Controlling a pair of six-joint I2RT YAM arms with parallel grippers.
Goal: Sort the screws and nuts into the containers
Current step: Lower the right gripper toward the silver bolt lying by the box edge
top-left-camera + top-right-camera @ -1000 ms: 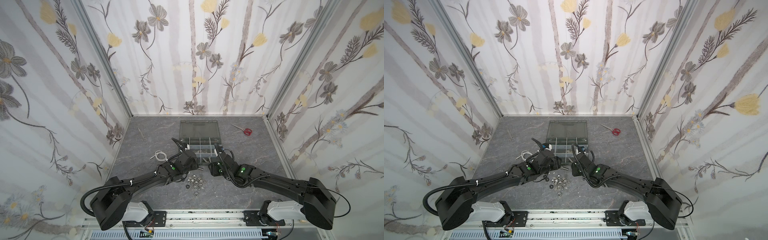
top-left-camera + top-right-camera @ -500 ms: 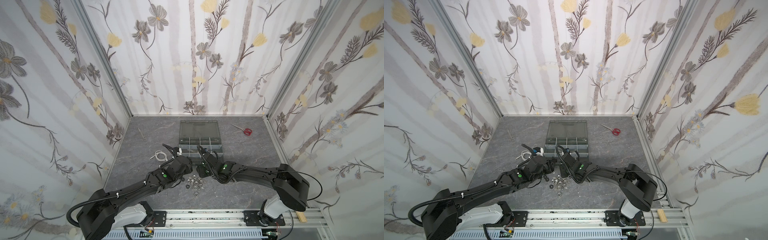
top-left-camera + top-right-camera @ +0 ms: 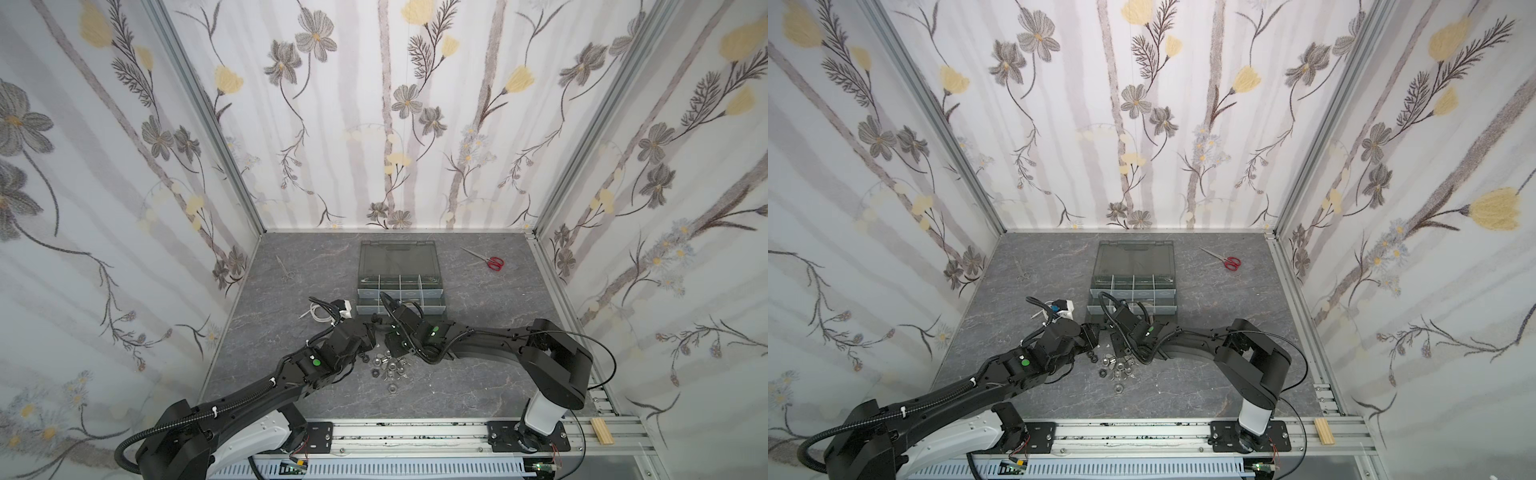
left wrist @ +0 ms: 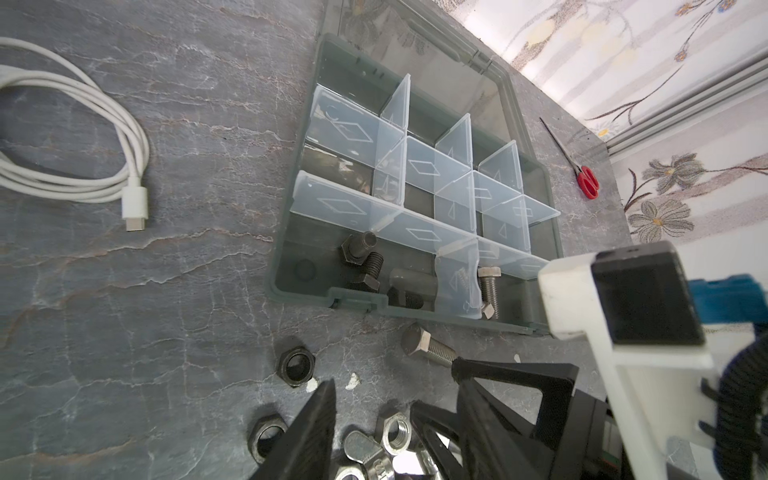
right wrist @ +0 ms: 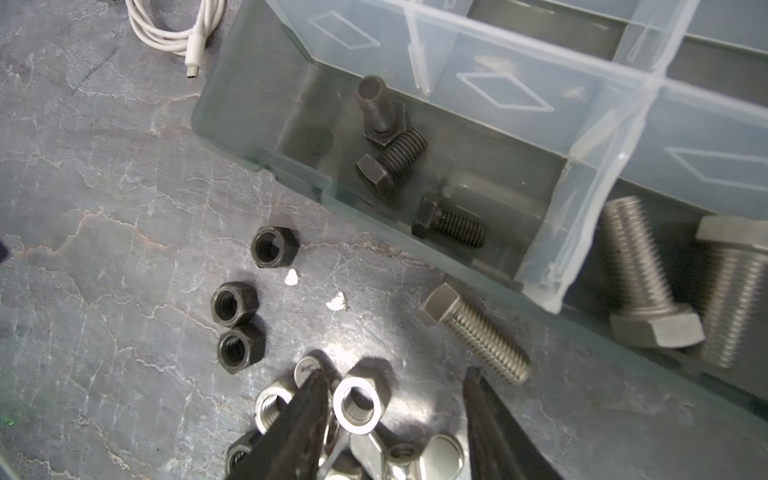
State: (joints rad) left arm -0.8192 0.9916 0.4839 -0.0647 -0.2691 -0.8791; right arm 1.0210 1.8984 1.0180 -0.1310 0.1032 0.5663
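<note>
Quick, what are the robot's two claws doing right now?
Left gripper: open, holding nothing, just over the nuts.
Right gripper: open, holding nothing, also over the nuts.

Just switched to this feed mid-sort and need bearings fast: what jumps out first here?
A heap of silver nuts lies on the table in front of the open organizer case, with the right end effector open over it. One silver bolt lies loose just outside the case, whose near corner compartment holds black bolts.
</note>
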